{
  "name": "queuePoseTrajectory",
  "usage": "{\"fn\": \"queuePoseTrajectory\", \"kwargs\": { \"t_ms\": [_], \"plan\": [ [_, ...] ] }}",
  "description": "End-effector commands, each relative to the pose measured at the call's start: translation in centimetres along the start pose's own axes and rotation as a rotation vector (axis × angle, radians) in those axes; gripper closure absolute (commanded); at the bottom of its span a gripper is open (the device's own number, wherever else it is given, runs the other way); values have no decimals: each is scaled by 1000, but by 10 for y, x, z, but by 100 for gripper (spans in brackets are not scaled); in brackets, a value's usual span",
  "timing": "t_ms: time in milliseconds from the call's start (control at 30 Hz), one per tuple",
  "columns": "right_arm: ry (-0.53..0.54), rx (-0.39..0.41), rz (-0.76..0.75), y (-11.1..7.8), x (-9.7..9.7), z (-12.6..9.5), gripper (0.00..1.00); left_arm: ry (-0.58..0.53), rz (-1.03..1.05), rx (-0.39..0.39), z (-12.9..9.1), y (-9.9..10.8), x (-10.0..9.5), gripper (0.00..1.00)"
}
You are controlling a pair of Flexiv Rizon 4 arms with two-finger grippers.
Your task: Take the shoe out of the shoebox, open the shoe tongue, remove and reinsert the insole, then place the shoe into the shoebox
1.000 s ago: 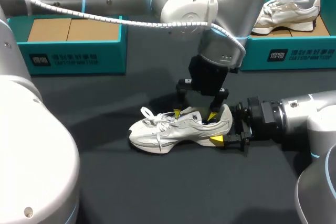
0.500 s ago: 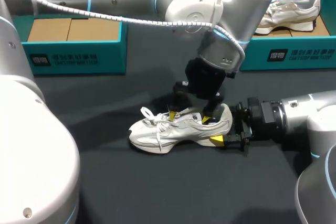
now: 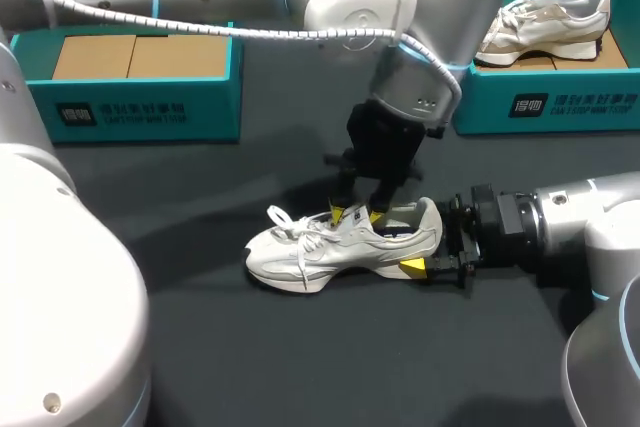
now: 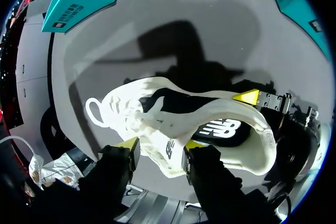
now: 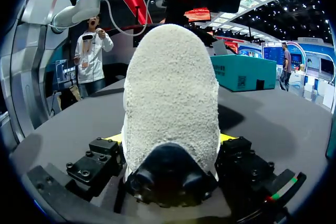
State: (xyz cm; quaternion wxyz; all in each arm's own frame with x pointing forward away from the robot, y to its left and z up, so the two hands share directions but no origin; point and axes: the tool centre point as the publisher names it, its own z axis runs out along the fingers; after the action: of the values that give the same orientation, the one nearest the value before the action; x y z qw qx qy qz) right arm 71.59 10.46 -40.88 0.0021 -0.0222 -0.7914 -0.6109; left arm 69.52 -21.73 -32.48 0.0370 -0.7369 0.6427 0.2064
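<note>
In the head view the right end effector (image 3: 428, 265) shows only one yellow tip. Its far finger is hidden behind the heel of the shoe (image 3: 330, 245) it clamps. In the right wrist view that heel covers all but thin yellow slivers of the fingers (image 5: 113, 138) and blocks the rest of the shoe. The left end effector (image 3: 355, 214) pinches the tongue (image 4: 161, 150), which partly hides its tips. The left arm (image 3: 400, 7) covers the toe of the second shoe (image 3: 550, 17).

Exhibition hall with bright display booths (image 5: 273, 55)
</note>
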Motion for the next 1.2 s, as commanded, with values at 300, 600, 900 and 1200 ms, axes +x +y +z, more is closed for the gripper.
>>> {"fn": "queuePoseTrajectory", "kwargs": {
  "t_ms": [300, 600, 900, 1200],
  "plan": [
    [-3, 3, 1, 0, 0, 0, 100, 75, 2, 8, -3, 1, -23, 100],
    [-3, 3, 1, 0, 0, 0, 100, 218, 9, -14, -3, 0, -57, 100],
    [-3, 3, 1, 0, 0, 0, 100, 302, -24, -8, 12, -4, -93, 100],
    [-3, 3, 1, 0, 0, 0, 100, 269, -34, -30, 38, -10, -103, 82]
  ]
}}
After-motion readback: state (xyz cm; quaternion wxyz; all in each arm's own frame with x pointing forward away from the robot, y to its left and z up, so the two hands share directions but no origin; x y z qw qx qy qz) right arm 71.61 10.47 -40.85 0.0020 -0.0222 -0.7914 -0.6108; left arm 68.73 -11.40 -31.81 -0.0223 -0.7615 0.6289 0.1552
